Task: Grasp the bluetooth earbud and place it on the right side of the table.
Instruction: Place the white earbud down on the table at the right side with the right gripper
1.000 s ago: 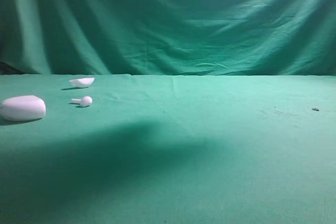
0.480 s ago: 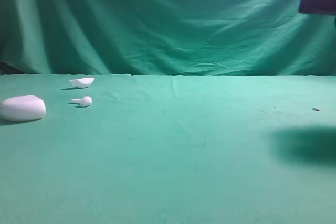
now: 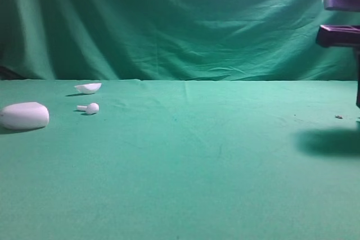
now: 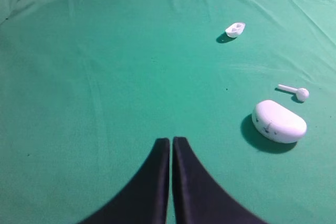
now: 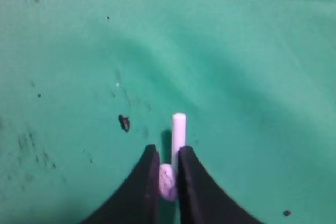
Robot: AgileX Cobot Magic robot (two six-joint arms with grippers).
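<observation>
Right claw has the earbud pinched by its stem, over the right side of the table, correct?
Not the stem. The right wrist view shows the right claw shut on the bluetooth earbud's rounded head, stem sticking out forward. It is over the right side of the table.

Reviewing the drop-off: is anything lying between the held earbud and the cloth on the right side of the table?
Nothing visible blocks it. The right gripper holds the bluetooth earbud over bare table; only a small dark speck lies beside it.

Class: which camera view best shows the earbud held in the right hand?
The right wrist view: the bluetooth earbud sits clamped in the right hand, stem pointing forward. The exterior high view shows only the arm's edge; the left wrist view shows a different earbud.
</observation>
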